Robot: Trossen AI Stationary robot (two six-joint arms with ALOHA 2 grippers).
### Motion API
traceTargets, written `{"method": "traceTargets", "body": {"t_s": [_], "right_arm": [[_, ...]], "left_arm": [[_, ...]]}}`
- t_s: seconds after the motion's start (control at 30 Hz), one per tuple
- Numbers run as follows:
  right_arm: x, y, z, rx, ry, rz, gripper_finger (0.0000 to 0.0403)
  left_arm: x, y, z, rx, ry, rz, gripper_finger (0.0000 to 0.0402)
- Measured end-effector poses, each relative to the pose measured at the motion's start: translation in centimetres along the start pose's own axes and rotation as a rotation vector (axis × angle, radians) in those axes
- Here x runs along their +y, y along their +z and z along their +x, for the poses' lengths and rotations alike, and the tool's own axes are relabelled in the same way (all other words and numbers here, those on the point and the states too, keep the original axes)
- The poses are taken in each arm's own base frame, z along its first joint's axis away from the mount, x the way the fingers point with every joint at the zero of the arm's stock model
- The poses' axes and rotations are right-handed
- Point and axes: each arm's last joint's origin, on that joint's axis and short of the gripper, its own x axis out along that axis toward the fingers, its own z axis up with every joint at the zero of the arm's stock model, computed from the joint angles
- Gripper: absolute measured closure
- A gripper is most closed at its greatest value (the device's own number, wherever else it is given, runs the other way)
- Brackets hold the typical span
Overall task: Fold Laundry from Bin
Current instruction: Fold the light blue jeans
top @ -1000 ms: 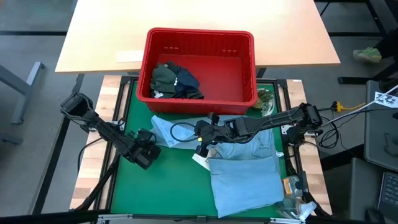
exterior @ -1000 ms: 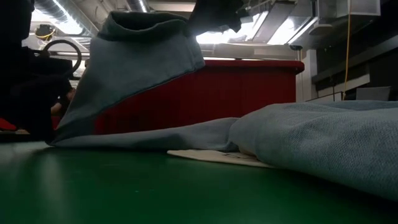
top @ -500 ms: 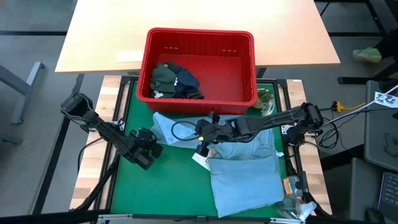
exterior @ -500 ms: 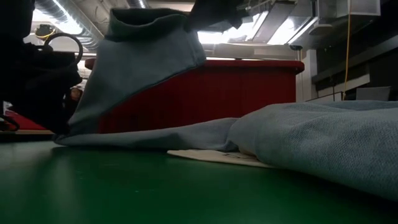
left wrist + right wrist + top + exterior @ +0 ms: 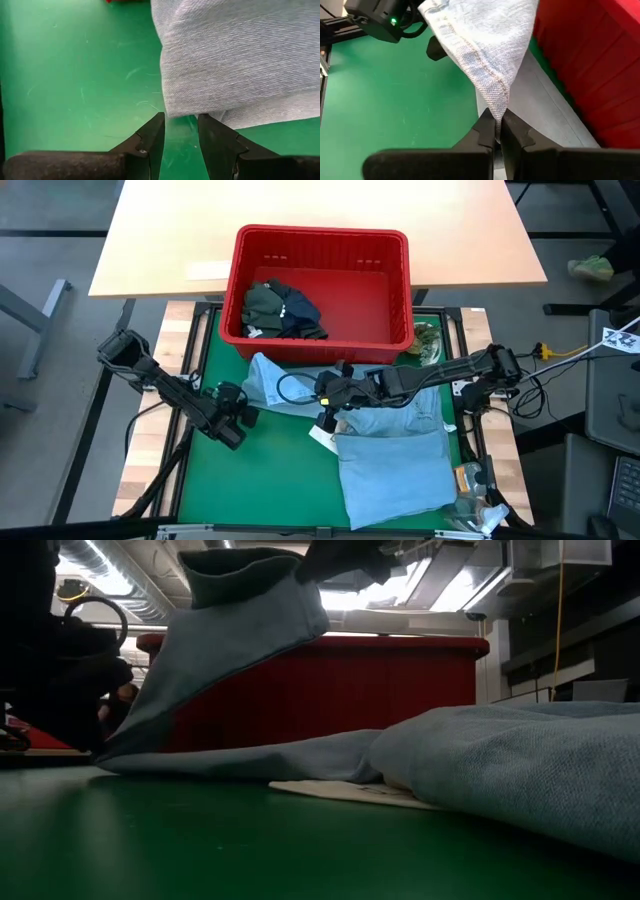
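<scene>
Two dark robot arms work over a green mat (image 5: 270, 480) with a pair of light blue jeans (image 5: 395, 465) spread across it. Nearest the front edge, on the mat's right half, most of the jeans lie flat in a rough rectangle, so one garment looks partly folded.

Further back, near the mat's middle, the right gripper (image 5: 327, 397) has its fingers clamped on a seamed edge of the same jeans and holds that part lifted, so the cloth hangs in a slope down to the mat. Beside it toward the left edge, the left gripper (image 5: 243, 406) sits low over the mat with its jaws partly apart, the jeans' lower hem lying right at its fingertips (image 5: 152, 131); nothing is between them yet, and it seems poised to take that hem.

At the far edge stands the red bin (image 5: 320, 242), with a dark olive-green garment (image 5: 262, 304) and a navy garment (image 5: 298, 312) bunched in its left part. By this view, the blue jeans' fold is unfinished and at least those two pieces remain to be taken out and folded.
</scene>
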Motion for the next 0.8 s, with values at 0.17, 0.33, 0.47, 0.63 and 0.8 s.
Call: {"method": "traceTargets", "body": {"t_s": [0.17,0.33,0.47,0.63,0.8], "right_arm": [[0.0,0.1,-0.2,-0.007,0.011,0.005,0.0391],[0.1,0.6,-0.4,-0.047,0.028,0.019,0.0391],[0.1,0.7,-0.5,-0.055,0.031,0.021,0.0391],[0.2,0.8,-0.6,-0.067,0.036,0.025,0.0391],[0.4,1.4,-0.6,-0.125,0.06,0.047,0.0391]], "left_arm": [[-0.2,0.5,0.2,-0.004,0.012,-0.017,0.029],[-1.3,1.3,-0.6,-0.01,-0.021,0.032,0.029],[-2.4,1.9,-1.5,-0.009,-0.061,0.093,0.029],[-3.4,2.6,-2.5,-0.066,-0.103,0.14,0.029],[-4.2,3.1,-3.1,-0.12,-0.142,0.164,0.029]]}}
